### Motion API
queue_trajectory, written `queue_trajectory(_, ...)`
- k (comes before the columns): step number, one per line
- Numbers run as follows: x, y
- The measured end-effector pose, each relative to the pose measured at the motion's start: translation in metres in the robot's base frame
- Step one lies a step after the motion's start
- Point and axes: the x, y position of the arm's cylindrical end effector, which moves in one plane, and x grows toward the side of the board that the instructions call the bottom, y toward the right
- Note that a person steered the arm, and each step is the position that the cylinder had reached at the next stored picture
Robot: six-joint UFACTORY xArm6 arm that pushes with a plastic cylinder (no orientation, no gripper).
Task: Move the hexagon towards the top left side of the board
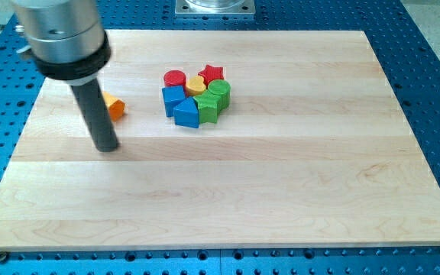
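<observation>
Orange hexagon (pixel 114 105) near the wooden board's (pixel 281 198) left edge, half hidden behind the dark rod, just up and to the view's right of my tip (pixel 108 147). No claw here, just a bare rod holding nothing. Smooth, chunky painted blocks; a tight cluster (pixel 197 94) of red, yellow, blue and green ones well apart toward the view's right.

The pale wooden board (pixel 220 191) carries an orange hexagon (pixel 115 105) at left and a clustered group of coloured blocks (pixel 197 95).
</observation>
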Motion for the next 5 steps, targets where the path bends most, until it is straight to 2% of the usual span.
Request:
queue_trajectory(1,-0.088,0.040)
queue_trajectory(2,-0.096,0.022)
queue_trajectory(3,-0.035,-0.005)
queue_trajectory(4,-0.019,-0.032)
queue_trajectory(5,-0.083,-0.037)
